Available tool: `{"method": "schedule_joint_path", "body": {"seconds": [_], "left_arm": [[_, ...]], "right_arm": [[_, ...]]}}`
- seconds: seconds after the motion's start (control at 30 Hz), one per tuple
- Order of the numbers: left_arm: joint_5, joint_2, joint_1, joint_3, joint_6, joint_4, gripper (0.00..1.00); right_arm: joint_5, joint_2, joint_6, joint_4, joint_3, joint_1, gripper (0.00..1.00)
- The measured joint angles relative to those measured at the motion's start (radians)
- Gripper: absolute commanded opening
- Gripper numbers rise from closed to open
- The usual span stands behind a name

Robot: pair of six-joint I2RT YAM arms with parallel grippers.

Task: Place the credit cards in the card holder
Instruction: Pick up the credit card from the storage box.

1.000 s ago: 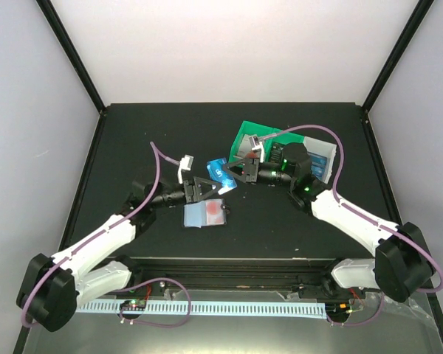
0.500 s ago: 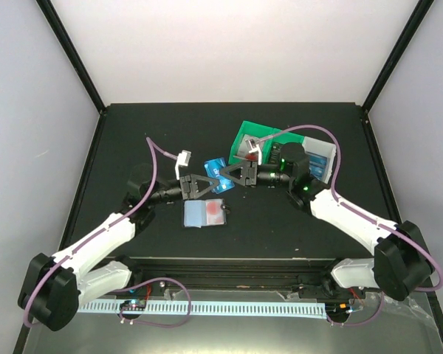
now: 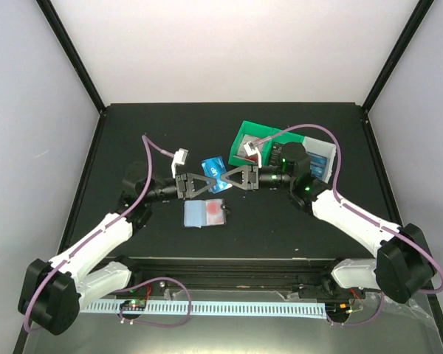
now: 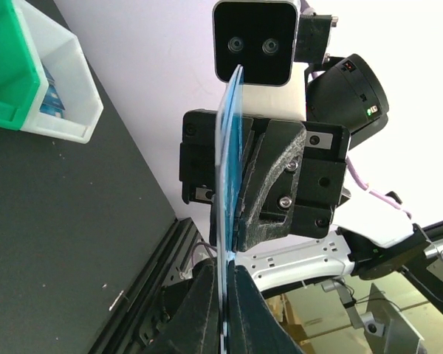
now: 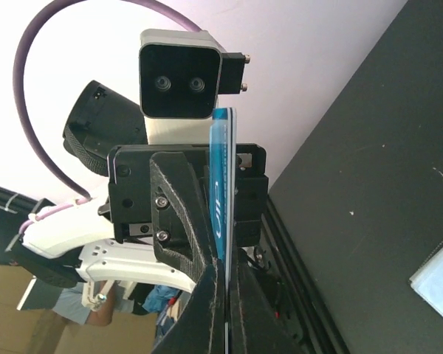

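A blue credit card (image 3: 212, 167) hangs above the middle of the table, pinched from both sides. My left gripper (image 3: 206, 182) is shut on its left part and my right gripper (image 3: 226, 179) on its right part, tips almost meeting. The left wrist view shows the card (image 4: 226, 169) edge-on between my left gripper (image 4: 224, 299) and the facing right fingers (image 4: 269, 184). In the right wrist view the card (image 5: 222, 184) with white print runs up from my right gripper (image 5: 227, 302). A pale blue flat piece (image 3: 205, 214) with a red patch lies below. I cannot make out the card holder.
A green bin (image 3: 245, 135) and a white bin (image 3: 326, 155) holding blue cards stand at the back right, also seen as the green bin (image 4: 6, 70) and white bin (image 4: 68, 96) in the left wrist view. A corner of the pale blue piece (image 5: 437, 284) shows in the right wrist view.
The left gripper is still at the card and shut on it. The left gripper and the card have shifted slightly left.
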Motion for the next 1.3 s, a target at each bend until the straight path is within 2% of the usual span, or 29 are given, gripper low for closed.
{"method": "schedule_joint_path", "body": {"seconds": [0.1,0.2,0.6,1.1,1.3], "left_arm": [[0.013,0.000,0.005,0.013,-0.002,-0.002,0.17],[0.018,-0.007,0.008,0.016,-0.005,-0.002,0.22],[0.050,-0.048,0.026,0.015,-0.040,0.049,0.12],[0.068,-0.048,0.059,-0.021,-0.055,0.091,0.16],[0.086,-0.029,0.063,-0.022,-0.072,0.130,0.22]], "right_arm": [[-0.003,0.000,0.037,0.038,-0.003,0.000,0.01],[0.000,-0.008,0.073,0.081,-0.003,0.001,0.01],[0.024,-0.061,0.133,0.105,-0.004,0.002,0.01],[0.029,-0.071,0.174,0.111,-0.005,0.002,0.01],[0.024,-0.071,0.186,0.124,-0.005,0.001,0.01]]}}
